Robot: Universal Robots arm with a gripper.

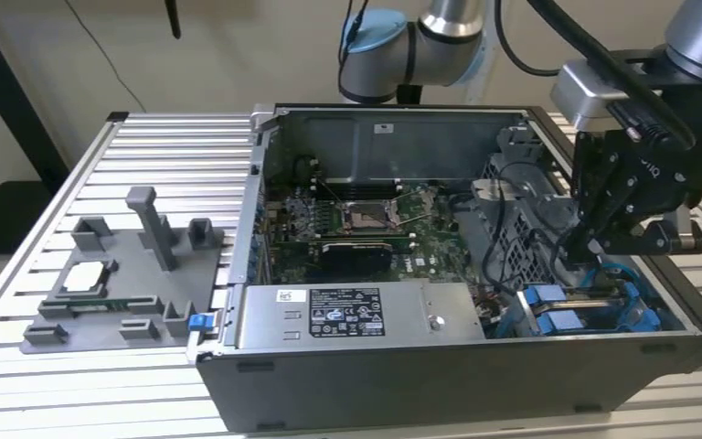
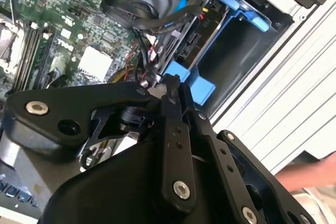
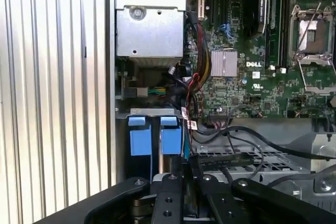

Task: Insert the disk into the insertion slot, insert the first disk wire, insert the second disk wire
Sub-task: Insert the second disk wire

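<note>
Because the work sits at the case's corner, the grey moulded fixture point(image 1: 120, 274) lies idle on the ribbed aluminium table point(image 1: 34, 384). Past the sheet-metal power supply point(image 1: 351, 315), the black gripper point(image 1: 580, 247) hangs low over the insertion slot point(image 1: 643, 306). It is closed and holds nothing. The disk point(image 2: 190, 48), in glossy blue plastic, already sits inside, connectors facing loose black wires point(image 2: 152, 22).

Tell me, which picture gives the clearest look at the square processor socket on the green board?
The first wrist view: the processor socket is near and seen from straight above, its metal frame plain. The exterior view has it small, mid-case. The second wrist view catches just a piece at the picture's edge.
</note>
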